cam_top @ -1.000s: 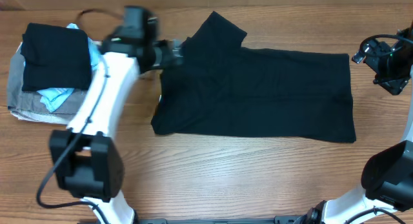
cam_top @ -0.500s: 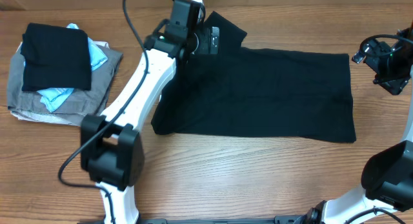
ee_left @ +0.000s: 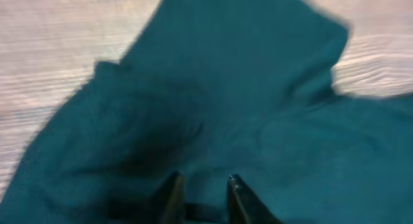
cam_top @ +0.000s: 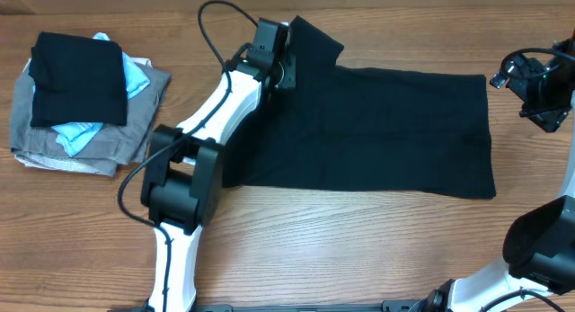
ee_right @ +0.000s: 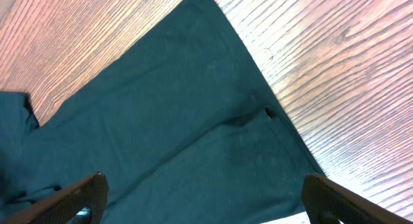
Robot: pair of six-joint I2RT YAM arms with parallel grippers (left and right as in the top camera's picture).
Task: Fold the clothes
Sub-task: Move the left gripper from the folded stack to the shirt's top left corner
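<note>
Wooden table (cam_top: 359,249): left claw (ee_left: 203,179) above black T-shirt (cam_top: 386,132), by its sleeve; right claw (ee_right: 206,198) spread.

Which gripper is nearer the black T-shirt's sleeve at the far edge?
Left. The left gripper is above the T-shirt right beside that sleeve; the right gripper sits off the shirt's opposite end.

- T-shirt (cam_top: 377,132): plain black; reads dark teal in both wrist views.
- Table (cam_top: 359,249): brown, wood-grain pattern.
- Folded garment (cam_top: 76,78): plain black.
- Light-blue garment (cam_top: 76,137): pale blue.
- Grey garment (cam_top: 45,148): mid grey.
- Left arm (cam_top: 220,101): white links, black joints.
</note>
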